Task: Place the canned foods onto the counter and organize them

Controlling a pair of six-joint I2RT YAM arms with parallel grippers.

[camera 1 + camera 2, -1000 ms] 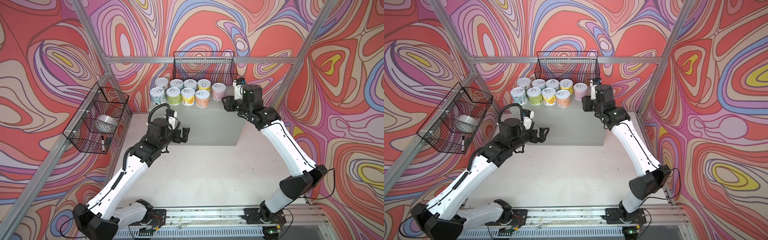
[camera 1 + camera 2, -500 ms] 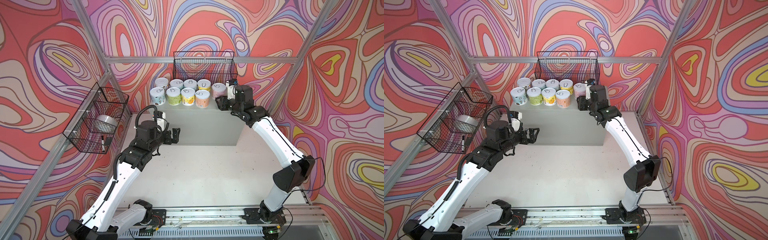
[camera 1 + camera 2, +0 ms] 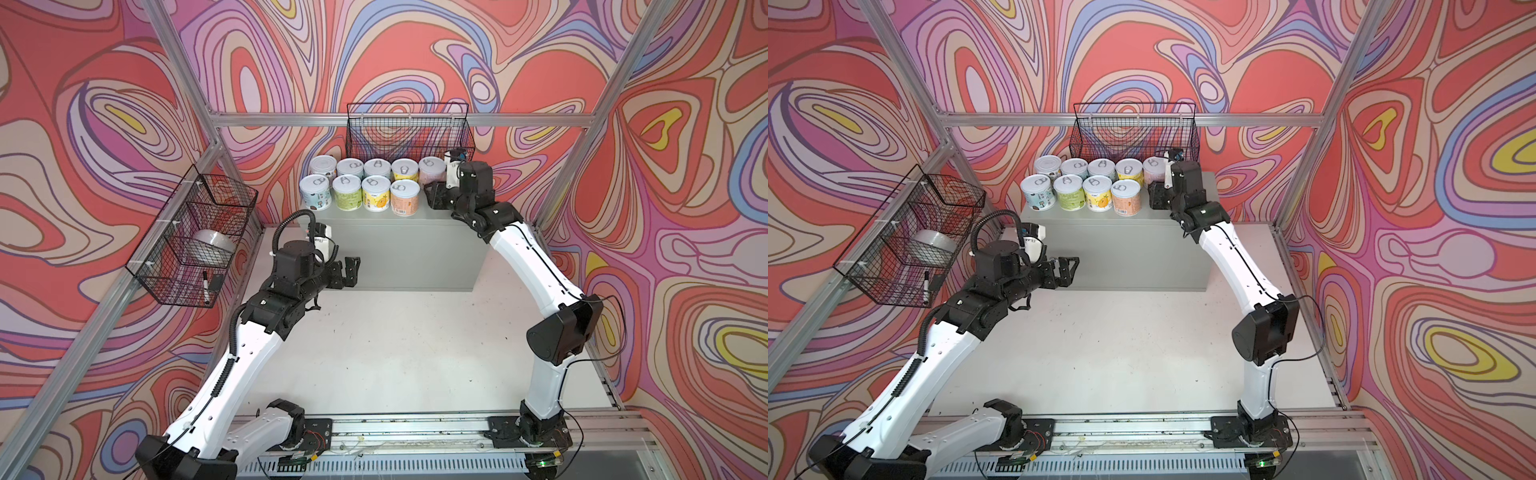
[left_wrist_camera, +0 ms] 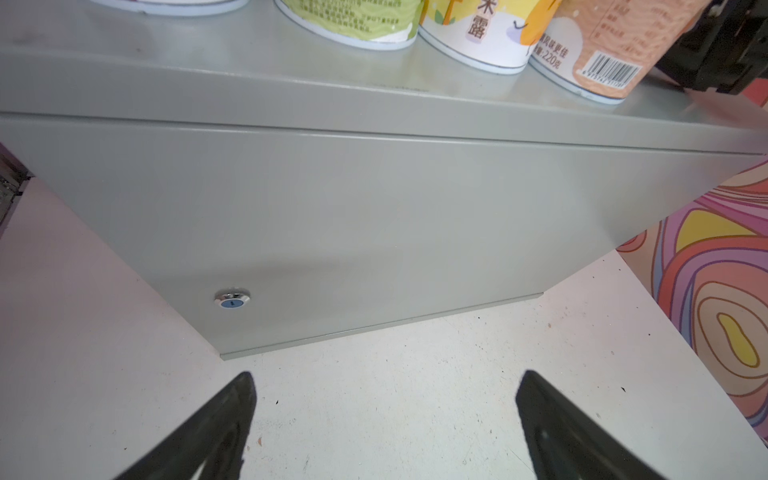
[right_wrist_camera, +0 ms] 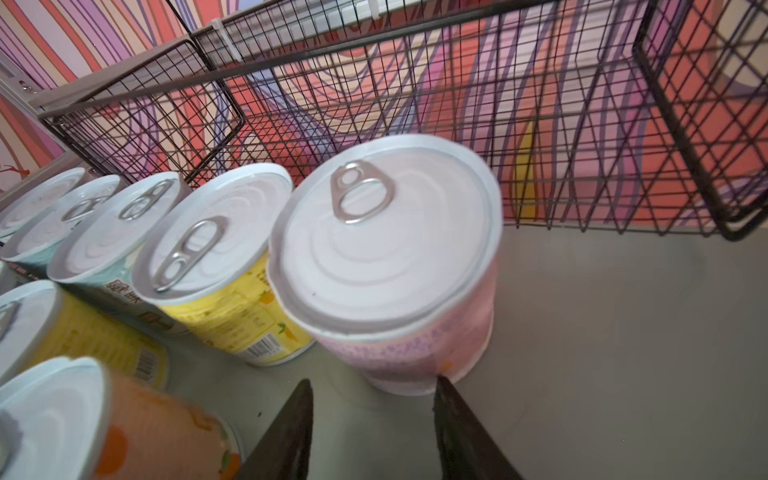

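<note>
Edged right tool (image 5: 374, 381) closer to pink can (image 5: 386, 266), parted, empty; left tool (image 4: 386, 376) spread wide, facing surface (image 4: 374, 208).

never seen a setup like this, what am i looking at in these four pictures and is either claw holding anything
This is a two-armed robot with pincer claws. Both top views look down on everything; the remaining two pictures come from a camera on each wrist. Nine cans stand in two rows on the grey counter. The left gripper hangs wide open before the counter's front, empty. The right gripper is right by the pink can, jaws apart, holding nothing.
</note>
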